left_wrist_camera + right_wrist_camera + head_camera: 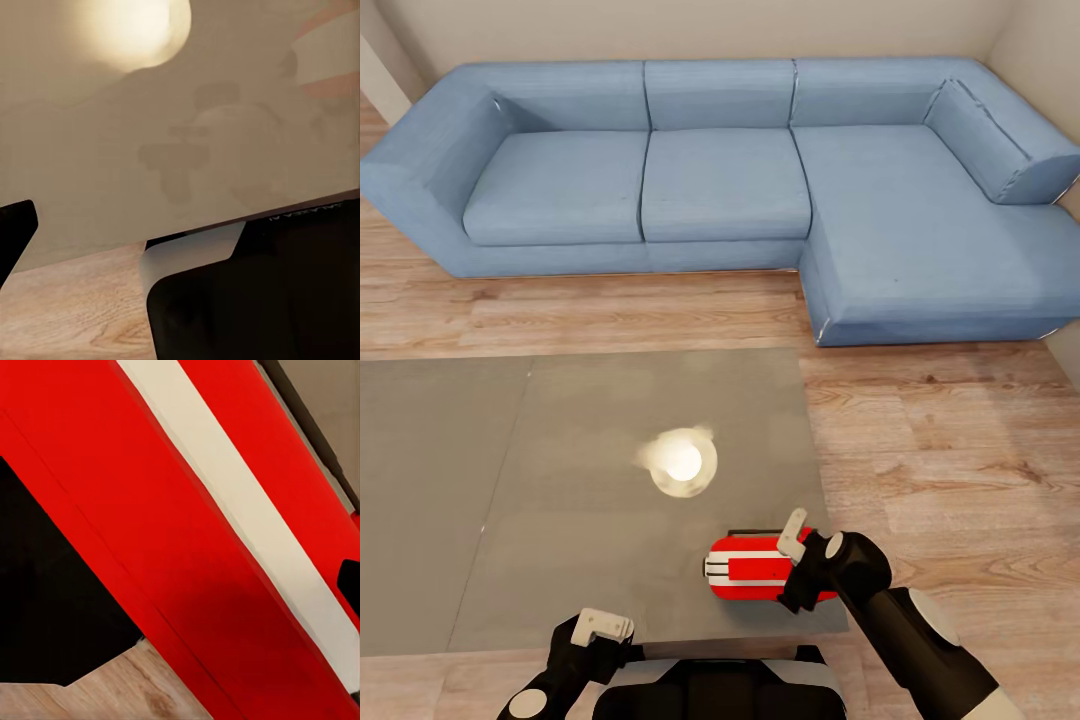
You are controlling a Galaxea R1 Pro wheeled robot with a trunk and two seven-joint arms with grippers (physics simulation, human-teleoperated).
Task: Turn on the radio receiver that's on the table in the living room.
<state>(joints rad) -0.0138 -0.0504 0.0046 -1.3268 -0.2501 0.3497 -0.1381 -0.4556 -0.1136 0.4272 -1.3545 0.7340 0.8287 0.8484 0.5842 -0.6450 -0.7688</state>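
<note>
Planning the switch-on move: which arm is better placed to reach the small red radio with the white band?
Right. The right gripper is already at the small red radio with the white band, on the glossy grey table. The left gripper hangs back at the near edge.

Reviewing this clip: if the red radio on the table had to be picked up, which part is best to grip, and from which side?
The radio receiver lies near the table's near right corner. Grip its narrow body across the white trim band, coming from above; the right hand is already over it.

red radio receiver [752, 572] (white band), glossy grey table [510, 480], blue sofa [720, 180]
</note>
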